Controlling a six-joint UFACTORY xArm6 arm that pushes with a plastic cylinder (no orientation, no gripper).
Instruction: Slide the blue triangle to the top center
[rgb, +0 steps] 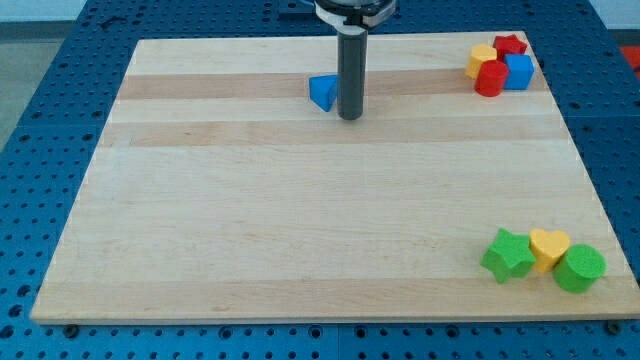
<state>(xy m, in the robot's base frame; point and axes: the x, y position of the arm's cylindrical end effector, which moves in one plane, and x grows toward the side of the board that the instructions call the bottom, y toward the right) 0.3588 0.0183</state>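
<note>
— Blue, the small triangular block: where on the pale wooden surface?
— Near the view's top edge, about centre, touching my tip on its right.
— Jaws?
— None; just a bare dark rod, holding nothing.
— Room around it?
— Open wood leftward and below; the red, yellow and blue cluster sits far right.
</note>
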